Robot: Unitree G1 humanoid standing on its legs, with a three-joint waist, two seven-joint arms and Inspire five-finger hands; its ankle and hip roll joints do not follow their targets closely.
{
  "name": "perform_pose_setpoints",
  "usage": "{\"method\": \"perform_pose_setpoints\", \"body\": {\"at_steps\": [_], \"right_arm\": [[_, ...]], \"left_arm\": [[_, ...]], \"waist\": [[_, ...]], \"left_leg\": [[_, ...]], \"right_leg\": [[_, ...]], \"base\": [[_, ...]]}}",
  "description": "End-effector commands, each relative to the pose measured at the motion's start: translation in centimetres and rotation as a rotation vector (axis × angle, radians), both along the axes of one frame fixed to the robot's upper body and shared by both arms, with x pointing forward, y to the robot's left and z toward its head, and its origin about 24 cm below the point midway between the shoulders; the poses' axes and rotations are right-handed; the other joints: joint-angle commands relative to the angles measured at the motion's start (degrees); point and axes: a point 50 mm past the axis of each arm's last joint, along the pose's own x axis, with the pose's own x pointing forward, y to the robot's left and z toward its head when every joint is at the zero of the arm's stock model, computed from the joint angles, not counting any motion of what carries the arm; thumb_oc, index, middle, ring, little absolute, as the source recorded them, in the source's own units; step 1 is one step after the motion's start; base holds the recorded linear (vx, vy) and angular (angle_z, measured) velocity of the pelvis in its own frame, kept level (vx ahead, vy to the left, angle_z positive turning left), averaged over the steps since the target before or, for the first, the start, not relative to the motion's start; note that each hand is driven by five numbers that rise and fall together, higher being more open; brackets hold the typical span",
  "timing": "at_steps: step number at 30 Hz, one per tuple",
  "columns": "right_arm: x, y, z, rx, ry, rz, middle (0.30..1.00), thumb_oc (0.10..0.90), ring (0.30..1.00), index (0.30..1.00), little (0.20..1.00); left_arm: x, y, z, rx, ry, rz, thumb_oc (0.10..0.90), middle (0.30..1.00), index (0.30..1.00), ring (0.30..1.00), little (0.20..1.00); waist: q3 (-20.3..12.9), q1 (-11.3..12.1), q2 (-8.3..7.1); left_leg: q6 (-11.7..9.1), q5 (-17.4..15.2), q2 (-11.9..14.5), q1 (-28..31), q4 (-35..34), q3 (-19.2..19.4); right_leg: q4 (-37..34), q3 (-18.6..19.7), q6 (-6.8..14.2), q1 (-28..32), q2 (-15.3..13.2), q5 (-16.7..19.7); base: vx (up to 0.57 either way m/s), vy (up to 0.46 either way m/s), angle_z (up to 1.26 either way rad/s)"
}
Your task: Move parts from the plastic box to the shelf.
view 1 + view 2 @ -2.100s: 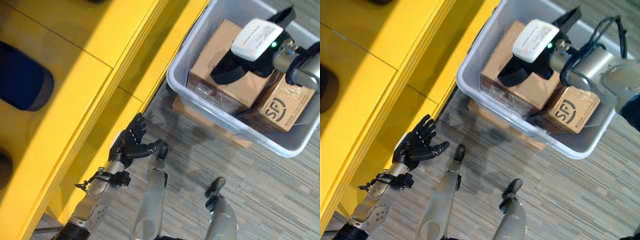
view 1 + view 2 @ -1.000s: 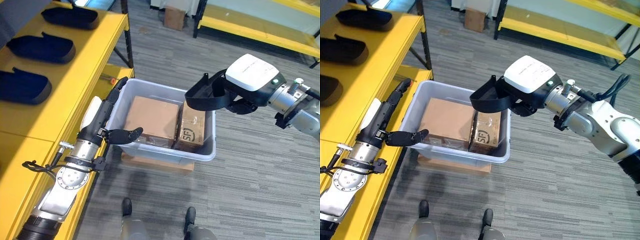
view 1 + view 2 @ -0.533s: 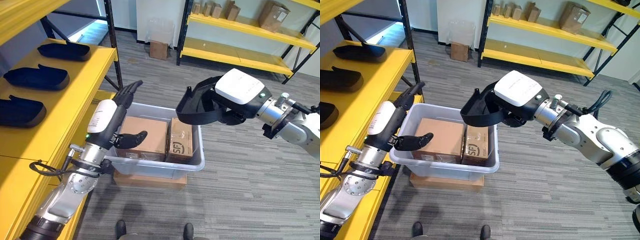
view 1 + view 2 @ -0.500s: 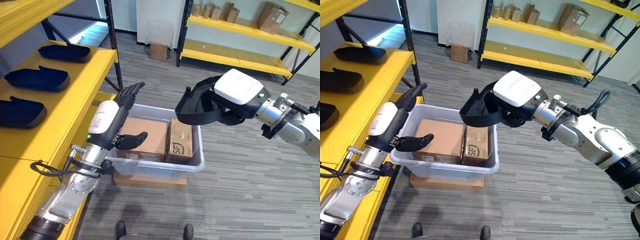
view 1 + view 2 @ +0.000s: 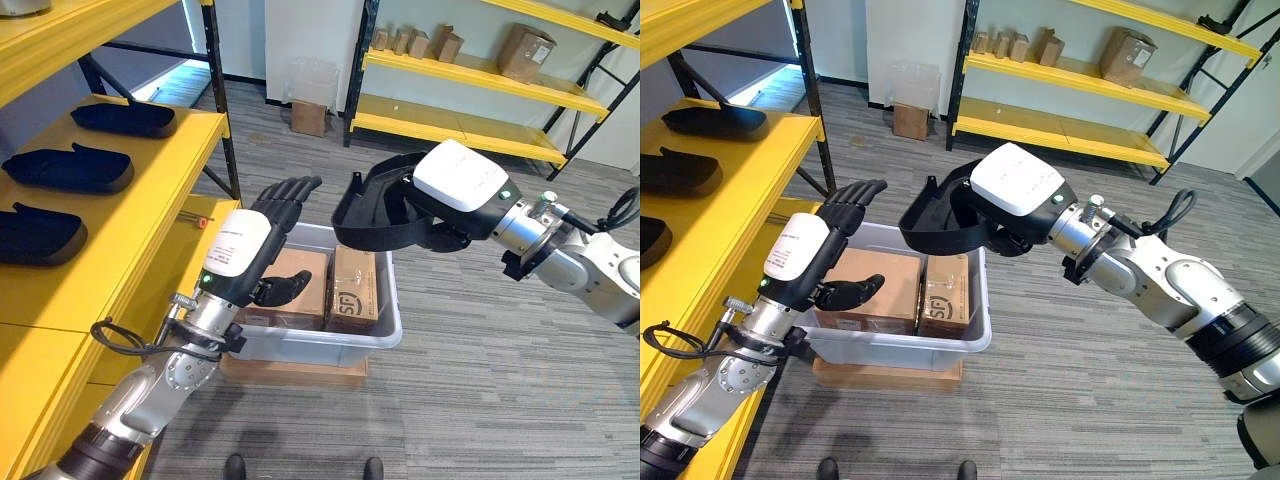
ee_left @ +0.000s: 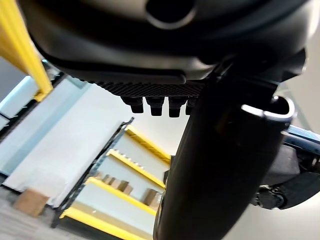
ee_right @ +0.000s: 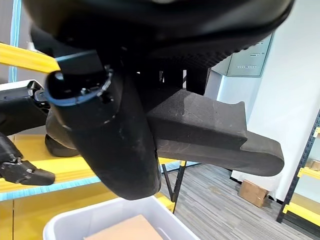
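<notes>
Black curved foam part [image 5: 385, 212] gripped in right hand [image 5: 440, 232] above grey plastic box [image 5: 385, 335], apparently clear of it, left hand [image 5: 262, 240] spread wide, near yellow metal shelf [image 5: 150, 190]

At the lower left of the left eye view, the left arm [image 5: 150, 395] is a silver-grey jointed tube with a ringed metal wrist. It ends in the left hand [image 5: 283, 200], which has dark ribbed fingers and a smooth white rounded cover on its back bearing a small green light. From the right edge comes the right arm [image 5: 590, 265], glossy silver-grey with dark bands at its joints and a bolted metal wrist collar, ending in the dark right hand [image 5: 462, 178] under a matching white cover with a green dot.
</notes>
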Motion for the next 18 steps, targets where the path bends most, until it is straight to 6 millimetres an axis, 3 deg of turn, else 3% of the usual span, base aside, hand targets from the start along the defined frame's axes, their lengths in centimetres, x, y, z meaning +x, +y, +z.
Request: {"method": "perform_pose_setpoints", "body": {"at_steps": [1,18], "right_arm": [[0.0,1.2,6.9,0.136,-0.284,0.047,0.3,0.4,0.3,0.3,0.3],[0.6,2.9,7.5,0.202,-0.303,0.08,0.3,0.4,0.3,0.3,0.3]], "left_arm": [[0.2,-1.7,3.6,-0.067,-0.213,-0.089,0.9,1.0,1.0,1.0,1.0],[1.2,-4.4,4.0,-0.106,-0.246,-0.147,0.9,1.0,1.0,1.0,1.0]], "waist": [[-5.28,-0.32,0.0],[-4.7,-1.35,-0.12]], "left_leg": [[-1.35,-1.31,5.05,-2.14,2.66,-1.43],[-0.82,-1.97,4.75,-2.1,3.29,-0.77]], "right_leg": [[2.57,-1.66,4.5,6.08,-4.71,-9.51],[3.16,-0.1,4.18,4.91,-4.95,-9.47]], "base": [[0.0,0.0,0.0],[0.0,0.002,-0.04]]}}
